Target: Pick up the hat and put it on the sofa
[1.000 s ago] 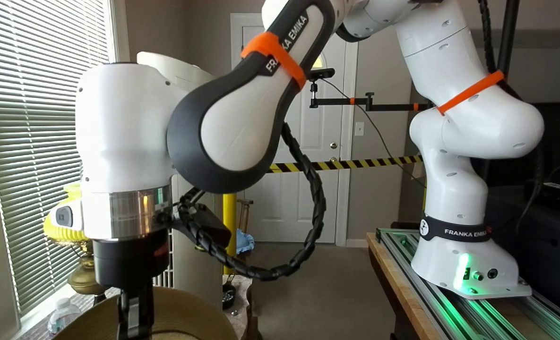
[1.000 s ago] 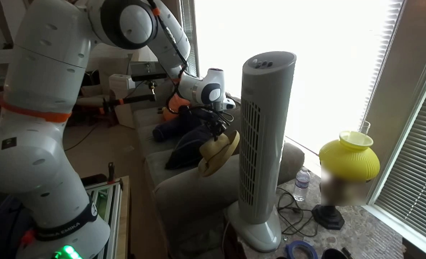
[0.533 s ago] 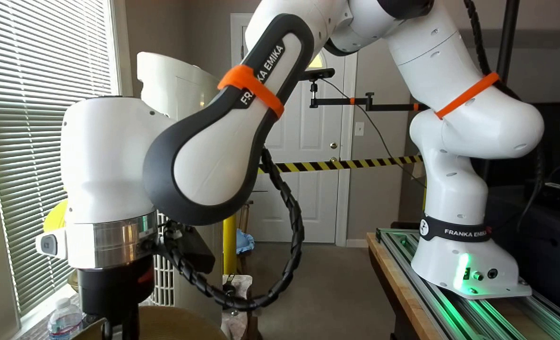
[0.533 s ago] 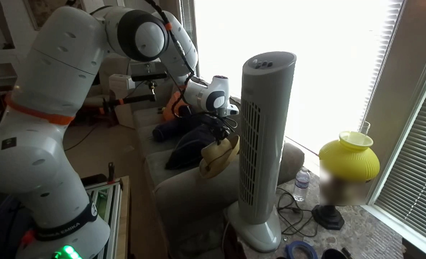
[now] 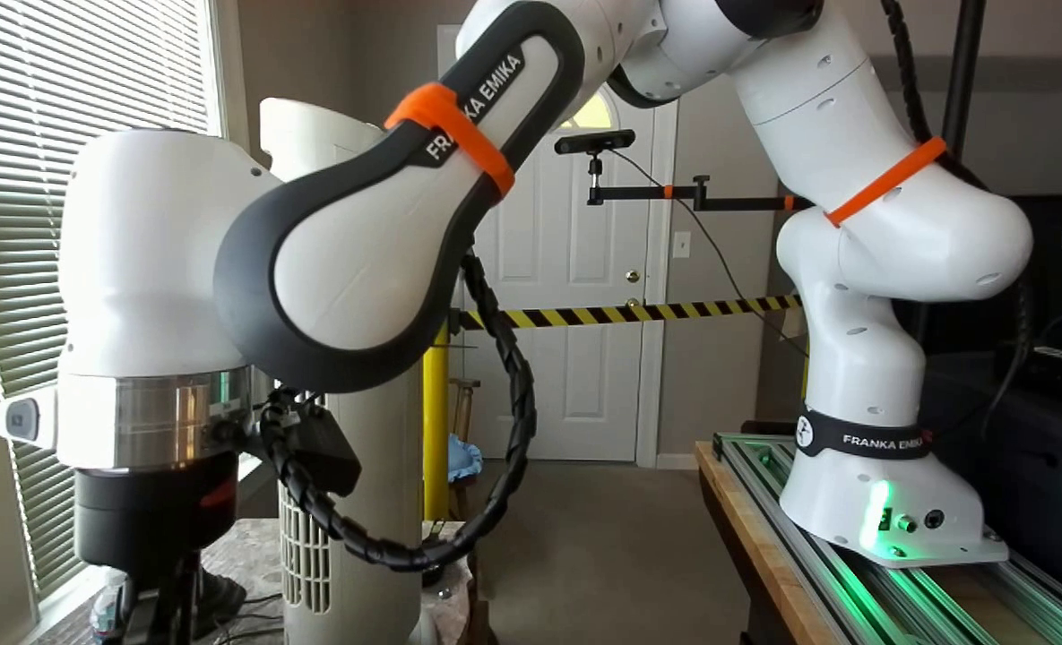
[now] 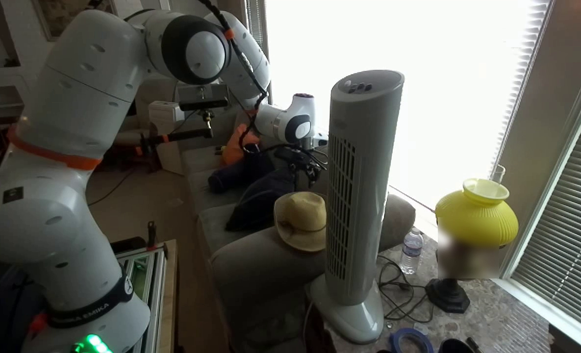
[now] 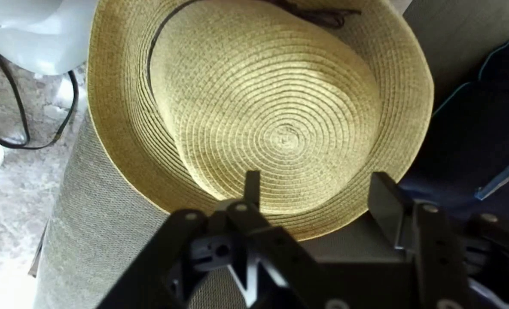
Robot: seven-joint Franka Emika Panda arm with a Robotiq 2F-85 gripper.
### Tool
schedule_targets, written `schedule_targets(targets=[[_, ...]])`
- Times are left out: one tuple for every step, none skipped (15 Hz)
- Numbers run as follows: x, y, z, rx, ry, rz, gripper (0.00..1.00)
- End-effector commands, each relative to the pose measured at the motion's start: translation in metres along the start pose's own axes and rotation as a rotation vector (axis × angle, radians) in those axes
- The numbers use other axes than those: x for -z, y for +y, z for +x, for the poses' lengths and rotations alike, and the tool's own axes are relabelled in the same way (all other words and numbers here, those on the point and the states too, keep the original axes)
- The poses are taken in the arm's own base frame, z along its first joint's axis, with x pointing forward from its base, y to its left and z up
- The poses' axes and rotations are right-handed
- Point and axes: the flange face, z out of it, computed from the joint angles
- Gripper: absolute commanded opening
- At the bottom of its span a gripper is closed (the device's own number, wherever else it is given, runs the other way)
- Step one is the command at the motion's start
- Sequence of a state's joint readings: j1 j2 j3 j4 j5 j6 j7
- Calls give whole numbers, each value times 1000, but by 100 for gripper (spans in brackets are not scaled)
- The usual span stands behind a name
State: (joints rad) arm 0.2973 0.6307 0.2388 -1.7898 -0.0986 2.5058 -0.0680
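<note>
A tall fan [image 6: 364,186] is standing just beside the hat [image 6: 300,220], blocking one side; a wide gap is showing inside the spread gripper [image 7: 316,189].

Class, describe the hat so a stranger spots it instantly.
In an exterior view, find the tower fan, then the sofa armrest behind it. There lies the hat: tan woven straw with a round brim, unlike the dark cloth beyond.

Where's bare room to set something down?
Sofa seat, between dark bundle and front edge; tabletop, between yellow lamp and windowsill. Crowded: the armrest under the hat, and between tower fan and lamp, with cords and water bottle.
</note>
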Motion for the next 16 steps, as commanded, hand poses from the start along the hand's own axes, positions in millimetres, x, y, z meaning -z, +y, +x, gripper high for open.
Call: schedule_targets(targets=[[29, -8, 6, 10, -18, -26, 99], [42, -10, 6, 7, -21, -32, 100], [55, -14, 6, 3, -24, -38, 100], [69, -18, 5, -4, -35, -41, 100], [85, -22, 2, -24, -54, -50, 100], [101, -27, -2, -29, -79, -37, 100], [119, -34, -6, -43, -103, -34, 100], [135, -39, -10, -52, -113, -46, 100], [151, -44, -14, -70, -125, -60, 100], [165, -48, -17, -89, -120, -77, 100], [180, -53, -22, -101, -125, -80, 100], [192, -56, -27, -122, -124, -90, 100], [204, -60, -33, -137, -122, -95, 100], [213, -61, -41, -163, -105, -102, 100], [222, -64, -49, -187, -82, -95, 100], [228, -65, -59, -214, -56, -95, 100]])
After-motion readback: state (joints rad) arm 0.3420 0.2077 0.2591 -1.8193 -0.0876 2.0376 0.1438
